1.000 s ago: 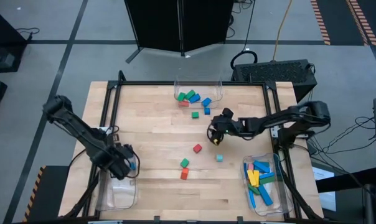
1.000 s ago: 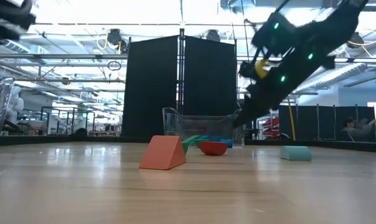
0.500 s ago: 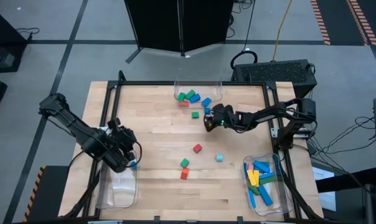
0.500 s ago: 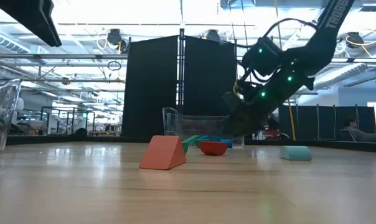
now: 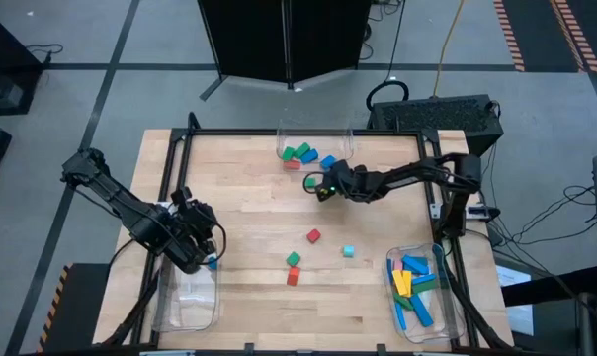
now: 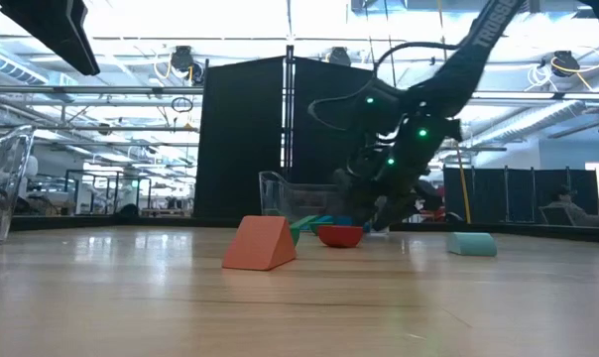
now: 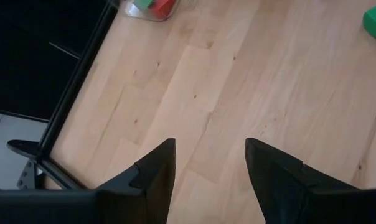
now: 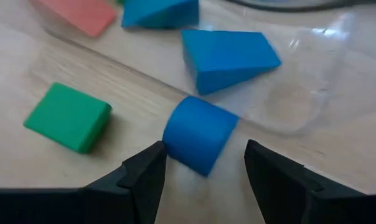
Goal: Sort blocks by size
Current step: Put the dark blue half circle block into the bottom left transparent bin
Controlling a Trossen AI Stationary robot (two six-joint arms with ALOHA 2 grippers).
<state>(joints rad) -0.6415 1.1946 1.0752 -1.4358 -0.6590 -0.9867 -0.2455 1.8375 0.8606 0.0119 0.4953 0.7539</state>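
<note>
My right gripper (image 5: pixel 324 186) is open and low over the table, just in front of the far clear bin (image 5: pixel 314 133). In the right wrist view its two fingers (image 8: pixel 203 163) stand on either side of a blue round-topped block (image 8: pixel 198 133) that lies on the wood. A green block (image 8: pixel 67 117) lies beside it. A blue wedge (image 8: pixel 229 55) and a pink block (image 8: pixel 82 12) lie in the bin. My left gripper (image 5: pixel 204 245) is open and empty (image 7: pixel 210 163) by the left clear bin (image 5: pixel 185 302).
Loose in the middle of the table are a red cube (image 5: pixel 313 235), a cyan block (image 5: pixel 348 251), a green block (image 5: pixel 294 258) and a red block (image 5: pixel 293 277). The right bin (image 5: pixel 439 297) holds long blue, yellow and green bars. A black frame (image 5: pixel 180 158) edges the table.
My right gripper has gone toward the table's far-left, to the blocks in front of the far bin, and has come down low over the blue round-topped block. My left gripper has gone a little toward the far edge.
</note>
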